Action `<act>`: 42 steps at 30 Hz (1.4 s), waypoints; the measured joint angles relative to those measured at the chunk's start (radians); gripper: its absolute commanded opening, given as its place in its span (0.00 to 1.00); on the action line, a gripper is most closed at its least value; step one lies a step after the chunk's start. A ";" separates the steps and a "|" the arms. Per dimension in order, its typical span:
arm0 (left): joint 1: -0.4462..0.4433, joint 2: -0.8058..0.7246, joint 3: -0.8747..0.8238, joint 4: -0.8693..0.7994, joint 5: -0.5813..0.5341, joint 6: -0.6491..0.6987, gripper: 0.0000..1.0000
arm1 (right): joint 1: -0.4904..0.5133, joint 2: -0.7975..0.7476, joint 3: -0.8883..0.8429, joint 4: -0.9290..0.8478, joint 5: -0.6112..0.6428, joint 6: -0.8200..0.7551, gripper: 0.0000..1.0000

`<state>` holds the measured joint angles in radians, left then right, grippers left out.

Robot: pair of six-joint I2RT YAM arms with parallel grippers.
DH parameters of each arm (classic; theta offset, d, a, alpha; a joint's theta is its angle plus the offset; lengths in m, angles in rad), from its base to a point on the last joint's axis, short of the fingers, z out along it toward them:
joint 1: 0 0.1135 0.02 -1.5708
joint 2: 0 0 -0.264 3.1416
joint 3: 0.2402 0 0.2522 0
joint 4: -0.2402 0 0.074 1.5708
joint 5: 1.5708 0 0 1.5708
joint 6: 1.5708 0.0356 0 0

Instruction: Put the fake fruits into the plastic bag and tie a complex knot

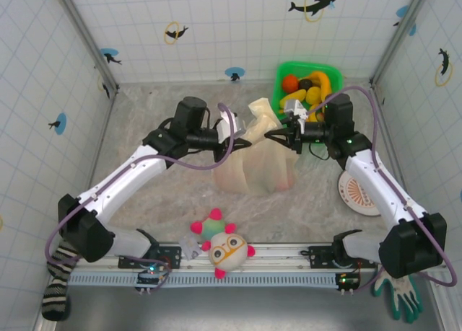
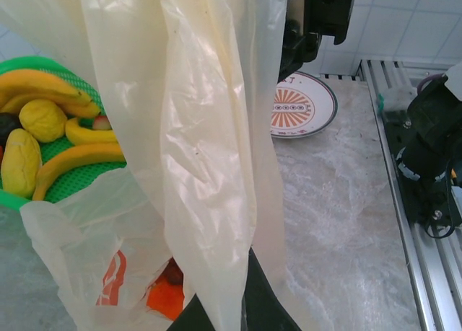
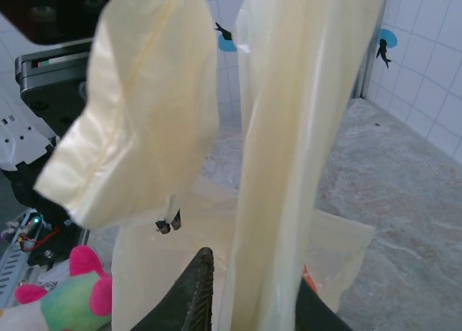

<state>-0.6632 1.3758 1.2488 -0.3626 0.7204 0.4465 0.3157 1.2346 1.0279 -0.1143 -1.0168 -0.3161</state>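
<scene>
Marble table [image 1: 144,194], plastic bag [image 1: 256,165] centred, green basket [image 1: 312,64] against back wall

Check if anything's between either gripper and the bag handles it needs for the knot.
Nothing visible does. One handle strip of the plastic bag hangs down between the fingers of the left gripper, and the other strip runs between the fingers of the right gripper.

The plastic bag [image 1: 253,169] is translucent pale yellow with an orange print low on its front, possibly fruit pictures. At upper right of the top view, the basket [image 1: 280,82] is bright green, holding yellow bananas [image 2: 72,158]; the plate [image 2: 303,107] is white with orange rays.
</scene>
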 measured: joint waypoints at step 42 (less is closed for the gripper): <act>-0.056 0.121 0.153 -0.154 -0.143 0.108 0.00 | 0.016 -0.012 -0.033 0.044 0.027 0.053 0.81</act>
<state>-0.7193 1.4971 1.4017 -0.5171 0.5774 0.5541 0.3313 1.2228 0.9947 -0.0704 -0.9897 -0.2626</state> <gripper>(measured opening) 0.055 0.810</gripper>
